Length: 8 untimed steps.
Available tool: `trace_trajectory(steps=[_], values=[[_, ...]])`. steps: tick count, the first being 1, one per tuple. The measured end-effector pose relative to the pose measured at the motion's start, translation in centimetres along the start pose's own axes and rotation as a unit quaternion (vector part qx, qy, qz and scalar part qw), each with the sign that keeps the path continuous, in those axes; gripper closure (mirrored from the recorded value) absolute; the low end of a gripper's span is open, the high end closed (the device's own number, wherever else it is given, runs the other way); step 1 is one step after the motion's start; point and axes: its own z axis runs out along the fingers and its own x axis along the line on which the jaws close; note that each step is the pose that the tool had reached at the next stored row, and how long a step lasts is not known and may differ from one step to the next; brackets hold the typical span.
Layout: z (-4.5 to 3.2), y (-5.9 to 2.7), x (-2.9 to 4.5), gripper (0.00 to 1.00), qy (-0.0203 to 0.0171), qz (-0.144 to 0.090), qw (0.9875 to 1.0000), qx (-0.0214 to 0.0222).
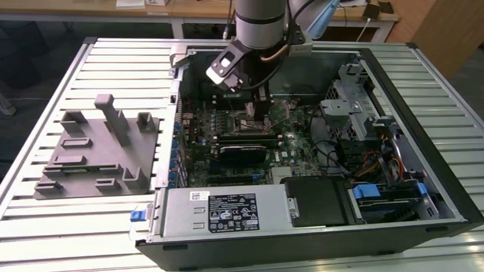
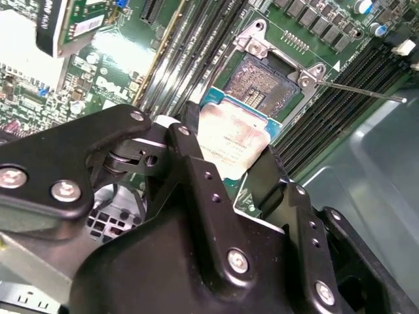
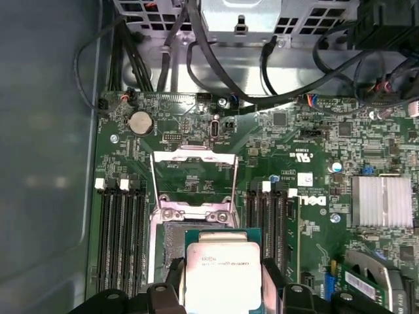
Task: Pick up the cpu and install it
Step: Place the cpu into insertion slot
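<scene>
The cpu (image 3: 222,265), a square chip with a silver top and green edge, sits between the black fingers of my gripper (image 3: 222,282), which is shut on it. In the second wrist view the cpu (image 2: 230,145) is held by two opposite sides in the gripper (image 2: 229,156). It hangs just over the near edge of the open socket (image 2: 263,84). The socket's metal load plate (image 3: 194,175) stands flipped up, and its lever (image 2: 357,90) sticks out to one side. In the exterior view the gripper (image 1: 262,111) reaches down into the computer case over the motherboard (image 1: 226,133).
Memory slots (image 3: 121,235) flank the socket on both sides. Black cables (image 3: 216,65) run above the board near the case wall. A grey plastic fixture (image 1: 98,150) with upright posts lies at the exterior view's left. A power supply (image 1: 219,212) and drive cage (image 1: 355,110) fill the case's front and right.
</scene>
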Motion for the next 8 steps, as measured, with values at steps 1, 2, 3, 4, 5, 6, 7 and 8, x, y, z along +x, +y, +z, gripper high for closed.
trace_trajectory(steps=[1,2,3,4,5,6,7,8], values=[[0.15,-0.01,0.08,0.45,-0.0001,0.000,1.0000,0.0000],[0.30,-0.02,0.16,0.45,0.0000,0.001,1.0000,0.0000],[0.48,-0.04,0.23,0.45,-0.0001,0.002,1.0000,-0.0001],[0.66,-0.05,0.31,0.45,0.0000,0.002,1.0000,-0.0001],[0.82,-0.06,0.40,0.45,-0.0002,0.003,1.0000,-0.0001],[0.96,-0.08,0.52,0.45,-0.0004,0.004,1.0000,0.0000],[1.14,-0.10,0.65,0.45,-0.0004,0.005,1.0000,-0.0001],[1.30,-0.12,0.76,0.45,-0.0006,0.006,1.0000,-0.0001]])
